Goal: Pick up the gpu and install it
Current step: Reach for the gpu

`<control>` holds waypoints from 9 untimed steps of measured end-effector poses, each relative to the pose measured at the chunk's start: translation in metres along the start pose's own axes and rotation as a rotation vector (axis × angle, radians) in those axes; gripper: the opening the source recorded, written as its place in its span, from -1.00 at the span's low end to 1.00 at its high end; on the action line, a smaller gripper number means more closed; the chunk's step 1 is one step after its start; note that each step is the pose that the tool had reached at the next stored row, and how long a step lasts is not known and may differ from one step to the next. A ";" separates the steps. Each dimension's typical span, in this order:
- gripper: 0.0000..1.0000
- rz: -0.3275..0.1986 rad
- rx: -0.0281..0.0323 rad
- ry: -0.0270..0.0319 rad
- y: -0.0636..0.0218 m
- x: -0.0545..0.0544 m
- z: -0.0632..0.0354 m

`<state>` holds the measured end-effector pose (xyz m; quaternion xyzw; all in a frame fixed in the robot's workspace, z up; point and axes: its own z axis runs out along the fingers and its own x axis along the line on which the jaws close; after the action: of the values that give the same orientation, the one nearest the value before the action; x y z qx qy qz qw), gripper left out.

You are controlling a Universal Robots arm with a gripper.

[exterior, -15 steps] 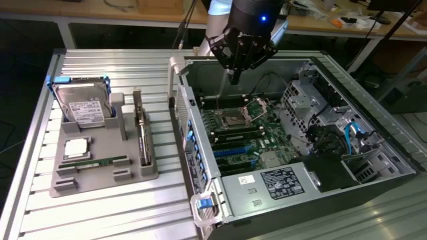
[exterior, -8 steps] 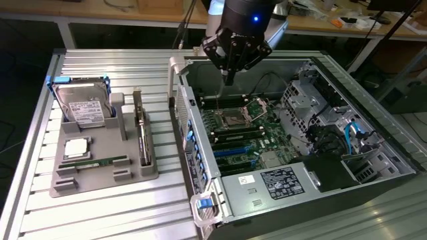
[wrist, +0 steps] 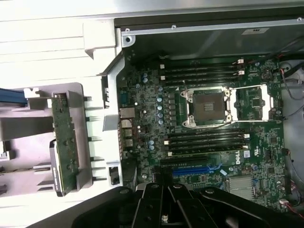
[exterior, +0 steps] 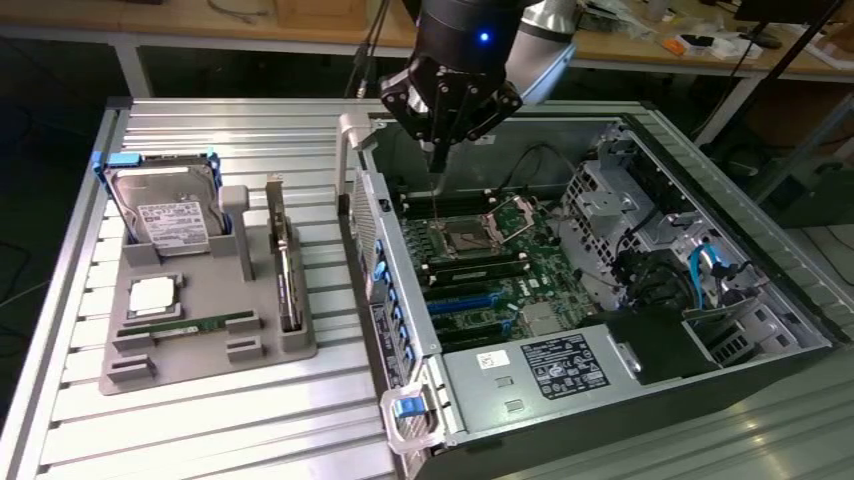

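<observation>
Hovers above the open computer case [exterior: 363, 215] with the gripper [exterior: 437, 160] pinched shut, carrying nothing; spots the gpu [exterior: 283, 265] standing on edge in the grey tray [exterior: 200, 360] just outside the case's side wall, toward the exterior view's left, long edge parallel to that wall

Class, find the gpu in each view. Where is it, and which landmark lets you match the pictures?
Exterior view: the gpu stands on edge in the grey tray, to the exterior view's left of the case.
Wrist view: the gpu stands in that tray, beside the case.
Shared landmark: the tray.
</observation>
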<state>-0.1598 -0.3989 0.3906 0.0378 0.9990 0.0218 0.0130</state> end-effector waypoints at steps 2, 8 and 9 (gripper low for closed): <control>-0.79 0.000 0.0000 0.0001 -0.0005 0.007 0.0001; -0.79 0.000 0.0001 0.0004 -0.0022 0.029 0.0001; -0.79 0.000 0.0001 0.0004 -0.0025 0.032 0.0001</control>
<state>-0.1922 -0.3989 0.3896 0.0379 0.9990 0.0217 0.0128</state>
